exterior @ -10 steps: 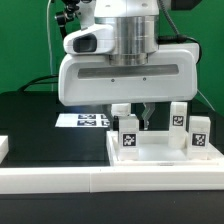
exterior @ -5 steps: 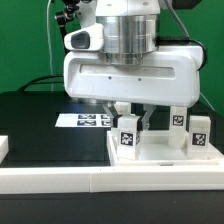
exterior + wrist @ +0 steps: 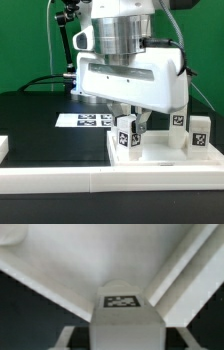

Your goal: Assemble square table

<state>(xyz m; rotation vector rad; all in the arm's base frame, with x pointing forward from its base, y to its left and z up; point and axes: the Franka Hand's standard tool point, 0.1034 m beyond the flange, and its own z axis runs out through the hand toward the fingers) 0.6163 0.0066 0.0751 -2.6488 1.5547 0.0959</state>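
The claw [image 3: 135,124] is closed on a leg [image 3: 127,135], its fingers pressed against the leg's two sides, standing it upright in the top [image 3: 165,158] near that tray's left corner. The top lies on the black desk [image 3: 40,125] at the exterior view's right. Two more legs [image 3: 186,128] stand upright at the top's right side. The marker board [image 3: 82,120] lies farther back, left of the top.

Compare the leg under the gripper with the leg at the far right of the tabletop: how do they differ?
The gripped leg sits between the fingers of the gripper, while the right leg stands free, touched by nothing. The gripped leg is near the tabletop's left front on the exterior view; the right leg is at its right edge. The gripped leg is partly hidden by the hand; the right leg shows fully. Both are upright white blocks bearing a black-and-white tag.
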